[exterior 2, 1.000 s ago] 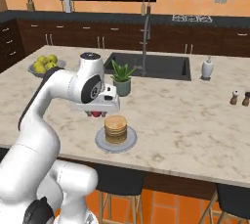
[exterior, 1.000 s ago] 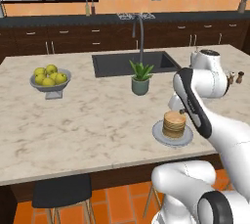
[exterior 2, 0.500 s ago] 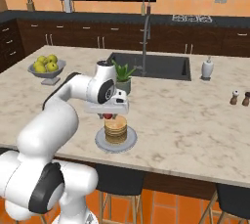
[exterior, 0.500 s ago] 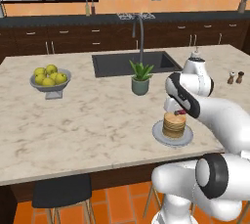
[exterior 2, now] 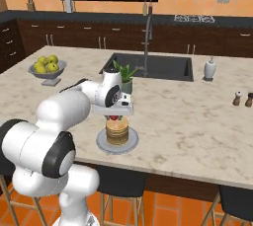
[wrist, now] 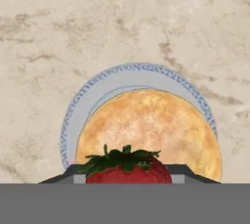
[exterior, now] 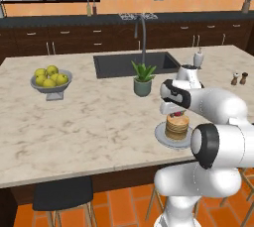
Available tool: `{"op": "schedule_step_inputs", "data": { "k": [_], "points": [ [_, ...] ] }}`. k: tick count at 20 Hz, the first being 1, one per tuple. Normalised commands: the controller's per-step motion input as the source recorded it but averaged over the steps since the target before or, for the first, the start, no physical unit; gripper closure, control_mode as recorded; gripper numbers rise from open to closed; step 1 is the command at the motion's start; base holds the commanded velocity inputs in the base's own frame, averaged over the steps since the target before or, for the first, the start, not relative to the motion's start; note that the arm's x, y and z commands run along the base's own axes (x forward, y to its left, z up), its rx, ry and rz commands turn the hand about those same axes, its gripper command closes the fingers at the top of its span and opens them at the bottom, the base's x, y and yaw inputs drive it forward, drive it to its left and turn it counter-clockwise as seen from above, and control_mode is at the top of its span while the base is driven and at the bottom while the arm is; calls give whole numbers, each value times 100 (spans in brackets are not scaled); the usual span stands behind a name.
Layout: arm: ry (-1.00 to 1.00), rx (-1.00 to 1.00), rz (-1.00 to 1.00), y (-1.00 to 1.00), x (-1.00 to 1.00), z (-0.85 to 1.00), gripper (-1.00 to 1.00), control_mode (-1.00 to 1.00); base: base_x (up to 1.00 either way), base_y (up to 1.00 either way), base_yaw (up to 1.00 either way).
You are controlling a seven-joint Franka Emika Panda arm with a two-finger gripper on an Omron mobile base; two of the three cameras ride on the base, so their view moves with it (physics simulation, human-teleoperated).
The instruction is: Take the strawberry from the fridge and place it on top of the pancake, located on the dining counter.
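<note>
A: Where is the small bright red strawberry (wrist: 128,170) now?

B: The jaws pinch it, directly above the stack of round tan pancakes (wrist: 149,132) on the round grey plate (wrist: 93,97).

A: And which way must it go?

B: I think straight down; the stack on the beige marbled counter (exterior: 89,122) lies just under the berry.

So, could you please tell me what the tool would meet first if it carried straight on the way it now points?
Most likely the pancake: the tool points down at its top, with the strawberry between its fingers. How much gap remains is unclear.
</note>
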Motion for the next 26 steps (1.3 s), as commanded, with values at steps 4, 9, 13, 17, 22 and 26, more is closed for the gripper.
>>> {"op": "schedule_step_inputs", "data": {
  "k": [4,9,13,17,22,26],
  "points": [
    [-1,0,4,-26,10,-7,100,-100,0,0,0],
    [-6,0,5,-16,-8,-15,100,-100,0,0,0],
    [0,0,0,18,-3,-28,100,-100,0,0,0],
    [0,0,0,28,0,-40,-100,-100,0,0,0],
    [-6,0,2,0,-43,-20,-100,-100,0,0,0],
    [-11,0,1,-3,-66,0,-100,-100,0,0,0]
  ]
}}
